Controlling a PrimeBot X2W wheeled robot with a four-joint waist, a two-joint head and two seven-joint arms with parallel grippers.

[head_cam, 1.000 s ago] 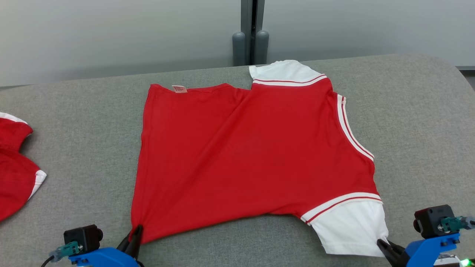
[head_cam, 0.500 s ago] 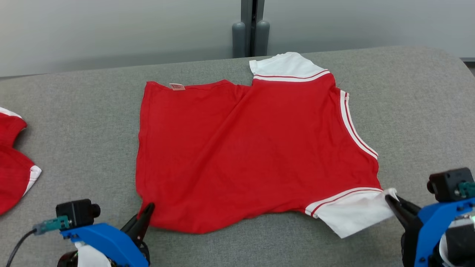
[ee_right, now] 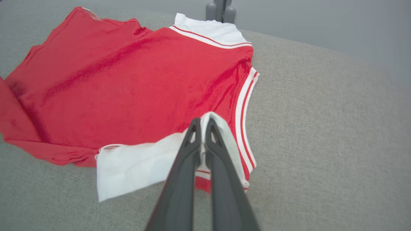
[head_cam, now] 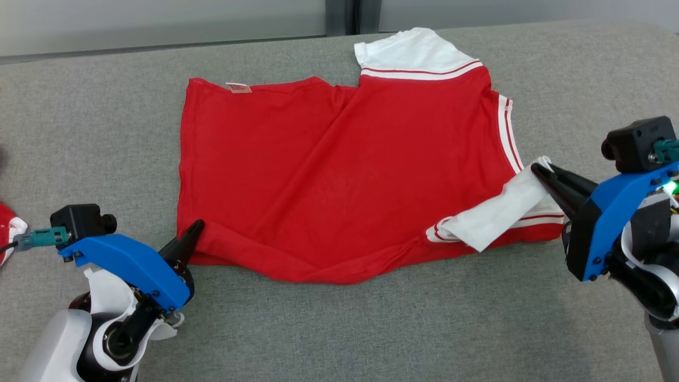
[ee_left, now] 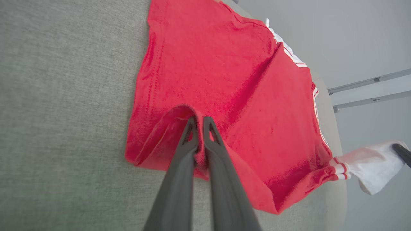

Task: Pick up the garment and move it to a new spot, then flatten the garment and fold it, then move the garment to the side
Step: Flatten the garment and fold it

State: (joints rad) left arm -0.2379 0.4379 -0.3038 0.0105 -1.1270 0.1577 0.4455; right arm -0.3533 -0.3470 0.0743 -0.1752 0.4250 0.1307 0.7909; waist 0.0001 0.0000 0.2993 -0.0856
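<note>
You see the grey bench [head_cam: 339, 329] carrying the red garment [head_cam: 339, 170], which lies spread across its middle and reaches close to the far edge. The left gripper [ee_left: 199, 120] has its jaws closed on the near left corner of the hem, and the red cloth is pinched between them and raised in a small fold. The right gripper [ee_right: 202, 122] has its jaws closed on the near white sleeve [head_cam: 493, 217], holding it lifted and turned back over the red body. The far white sleeve [head_cam: 408, 50] lies flat. A bit of another red cloth [head_cam: 8, 233] shows at the bench's left edge. A small pale label [head_cam: 238, 87] sits on the garment's far edge.
</note>
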